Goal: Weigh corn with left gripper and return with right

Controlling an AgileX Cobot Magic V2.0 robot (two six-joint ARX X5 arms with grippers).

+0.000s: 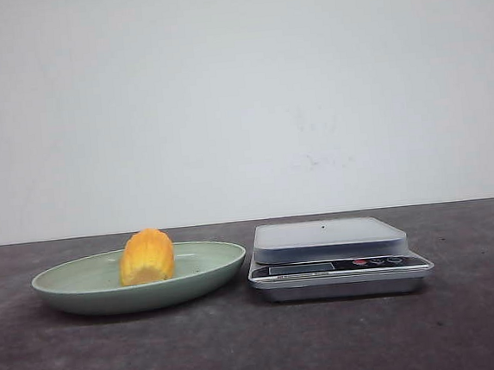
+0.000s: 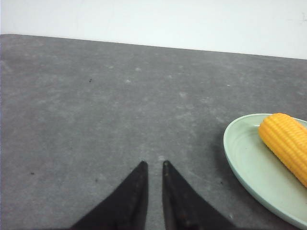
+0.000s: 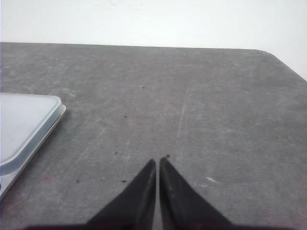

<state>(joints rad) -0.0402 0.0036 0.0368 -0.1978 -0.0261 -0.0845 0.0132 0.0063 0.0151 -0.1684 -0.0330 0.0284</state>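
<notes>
The yellow-orange corn (image 1: pixel 147 256) lies in the green plate (image 1: pixel 74 287) on the left of the table; it also shows in the left wrist view (image 2: pixel 286 143) on the plate (image 2: pixel 244 158). A silver kitchen scale (image 1: pixel 333 255) stands right of the plate, its platform bare. My left gripper (image 2: pixel 154 164) is shut and empty over bare table, off to the side of the plate. My right gripper (image 3: pixel 158 160) is shut and empty over bare table beside the scale's corner (image 3: pixel 29 124). Neither gripper shows in the front view.
The dark grey tabletop (image 1: pixel 261 348) runs to a white wall behind. The table's far rounded corner (image 3: pixel 278 55) shows in the right wrist view.
</notes>
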